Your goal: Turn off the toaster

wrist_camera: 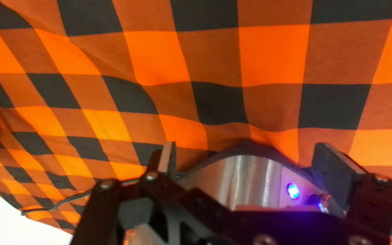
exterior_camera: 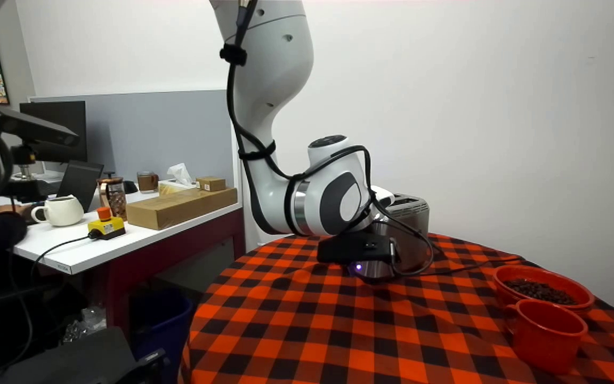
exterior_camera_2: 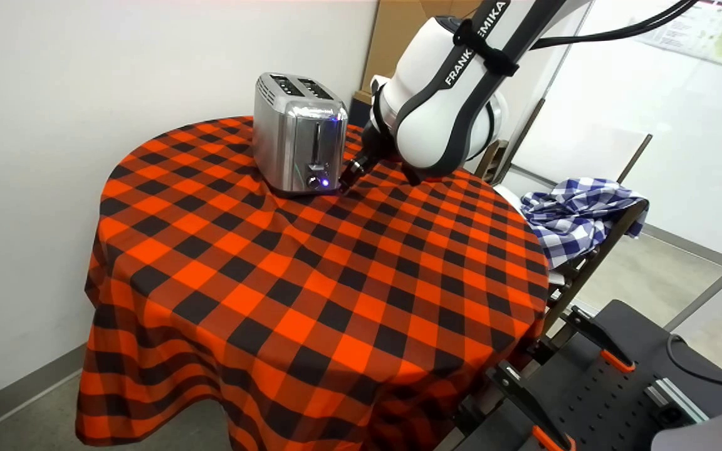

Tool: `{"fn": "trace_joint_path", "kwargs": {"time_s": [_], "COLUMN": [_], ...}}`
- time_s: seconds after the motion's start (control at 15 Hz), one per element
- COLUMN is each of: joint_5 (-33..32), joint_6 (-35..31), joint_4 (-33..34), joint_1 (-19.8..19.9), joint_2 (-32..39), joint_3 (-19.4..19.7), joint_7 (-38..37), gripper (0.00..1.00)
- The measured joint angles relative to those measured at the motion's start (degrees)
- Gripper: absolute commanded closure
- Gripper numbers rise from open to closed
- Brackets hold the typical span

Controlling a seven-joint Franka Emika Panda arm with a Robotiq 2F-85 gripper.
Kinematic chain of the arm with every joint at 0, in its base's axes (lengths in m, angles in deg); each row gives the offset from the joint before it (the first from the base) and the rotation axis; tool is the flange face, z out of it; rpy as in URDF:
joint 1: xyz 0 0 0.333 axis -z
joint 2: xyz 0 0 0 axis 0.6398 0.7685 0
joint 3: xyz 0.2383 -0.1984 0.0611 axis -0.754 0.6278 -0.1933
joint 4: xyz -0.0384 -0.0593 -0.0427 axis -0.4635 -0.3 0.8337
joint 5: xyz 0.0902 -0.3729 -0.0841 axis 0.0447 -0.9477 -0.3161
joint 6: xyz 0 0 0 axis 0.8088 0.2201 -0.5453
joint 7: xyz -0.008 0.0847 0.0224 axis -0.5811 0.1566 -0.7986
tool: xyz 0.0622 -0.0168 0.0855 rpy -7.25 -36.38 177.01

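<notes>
The silver toaster (exterior_camera_2: 276, 141) stands on the checked cloth, with two slots on top. In an exterior view its end shows a lever (exterior_camera_2: 317, 167) low in its slot, a dark knob (exterior_camera_2: 314, 181) and a lit blue-violet button (exterior_camera_2: 325, 183). The toaster is partly behind the arm in an exterior view (exterior_camera: 413, 226). My gripper (exterior_camera_2: 347, 181) is low at the toaster's control end. In the wrist view the gripper (wrist_camera: 248, 163) is open, its fingers apart around a toaster corner. The lit button (wrist_camera: 293, 191) and knob (wrist_camera: 315, 200) show near one finger. Contact cannot be told.
A red bowl (exterior_camera: 579, 296) of dark beans and a red mug (exterior_camera: 549, 338) stand on the table. The toaster's cord (exterior_camera: 467, 268) runs across the cloth (exterior_camera: 307, 320). A wall (exterior_camera_2: 148, 62) is behind the toaster. A white desk (exterior_camera: 72, 248) stands beside the table.
</notes>
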Motion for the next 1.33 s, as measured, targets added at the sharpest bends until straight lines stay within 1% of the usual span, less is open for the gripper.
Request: {"fn": "trace_joint_path", "kwargs": {"time_s": [0.33,1.33], "joint_5": [0.0,0.3], "joint_6": [-3.1,-8.2], "joint_4": [0.0,0.8], "joint_1": [-1.6,-2.8], "joint_2": [1.2,3.2], "joint_3": [1.3,2.5], "joint_7": [0.1,1.5], "gripper": [0.00,0.00]}}
